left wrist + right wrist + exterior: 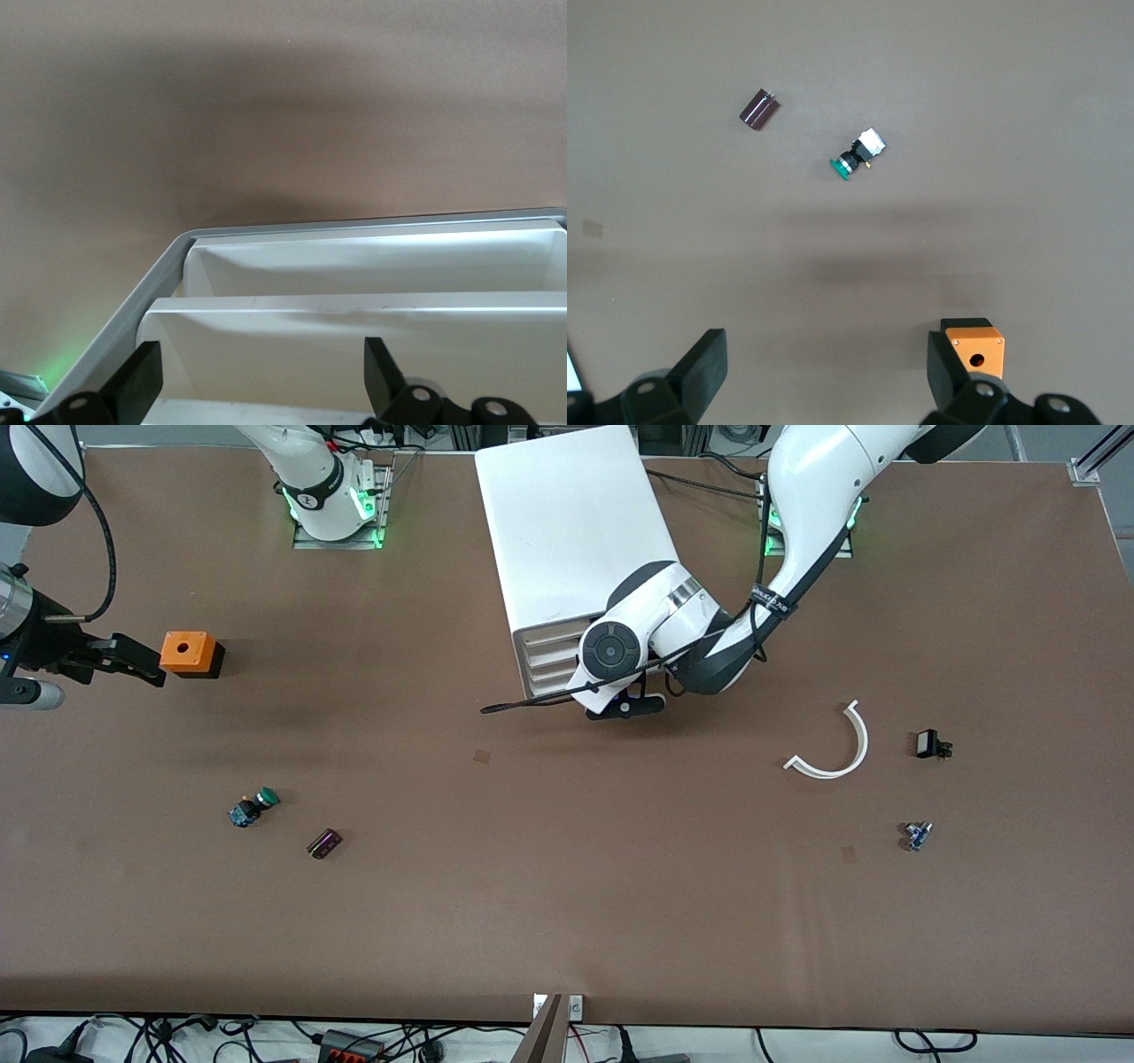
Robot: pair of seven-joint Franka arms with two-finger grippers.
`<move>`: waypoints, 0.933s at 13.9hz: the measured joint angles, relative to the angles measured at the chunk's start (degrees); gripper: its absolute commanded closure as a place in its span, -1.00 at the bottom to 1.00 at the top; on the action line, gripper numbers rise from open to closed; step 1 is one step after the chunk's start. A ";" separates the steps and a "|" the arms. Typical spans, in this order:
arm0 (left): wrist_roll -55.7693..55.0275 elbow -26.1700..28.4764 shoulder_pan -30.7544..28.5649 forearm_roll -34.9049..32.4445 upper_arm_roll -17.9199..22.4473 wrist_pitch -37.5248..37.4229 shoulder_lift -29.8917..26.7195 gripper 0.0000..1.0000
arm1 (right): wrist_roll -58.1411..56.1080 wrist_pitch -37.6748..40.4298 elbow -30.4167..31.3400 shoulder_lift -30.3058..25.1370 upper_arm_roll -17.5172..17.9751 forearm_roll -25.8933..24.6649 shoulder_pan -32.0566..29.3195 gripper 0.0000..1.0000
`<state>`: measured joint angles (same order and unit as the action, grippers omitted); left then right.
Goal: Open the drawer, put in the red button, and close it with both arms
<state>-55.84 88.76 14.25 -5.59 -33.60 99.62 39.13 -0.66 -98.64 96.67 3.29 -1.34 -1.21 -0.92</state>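
Spotted the left arm's black two-finger gripper (257, 376) hanging right in front of the white boxy plastic cabinet (567, 531), close up to its stack of shallow white tray-like drawers (372, 266). Saw its jaws spread wide and holding nothing. Could tell that all of those drawers were pushed in.

Found the right arm's black two-finger gripper (133, 662) way off at the right arm's end of the brown table (567, 921), waiting over it just beside the small orange box with a round hole in its top (189, 653). Caught those jaws wide open too, empty, with the box next to one finger (948, 363) rather than between the pair.

Couldn't pick out the red button in any view, so no idea where it sat.

Noticed a green-capped push-button switch with a black body (253, 807) lying on its side, nearer the front camera than the orange box, plus a little dark maroon cylinder (324, 843) near it and a touch nearer the camera.

Over toward the left arm's end, saw a thin white curved plastic strip (837, 748), a small black part (930, 744) beside it, and a tiny blue-and-white part (917, 834) nearer the camera than both.
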 measured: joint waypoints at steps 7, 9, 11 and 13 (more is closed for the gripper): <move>0.12 -0.93 -5.12 0.01 -2.33 -1.83 -0.55 -1.00 | 0.00 -0.34 0.01 0.68 0.03 0.00 0.00 -1.00; 1.42 -2.37 -7.65 0.00 -2.42 -1.85 -0.96 -1.00 | 0.00 -0.61 0.01 0.91 0.04 0.00 0.00 -1.00; 4.42 -3.51 -10.34 -0.03 -2.41 -1.89 -1.69 -1.00 | 0.00 -0.69 0.01 0.91 0.04 0.00 0.00 -1.00; 7.89 -4.40 -13.26 -0.23 -2.40 -1.87 -2.28 -1.00 | 0.00 -0.71 0.01 0.91 0.04 0.00 0.00 -1.00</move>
<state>-47.95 84.36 0.99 -5.81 -36.01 97.75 36.85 -0.66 -99.35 96.68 4.20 -1.30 -1.21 -0.92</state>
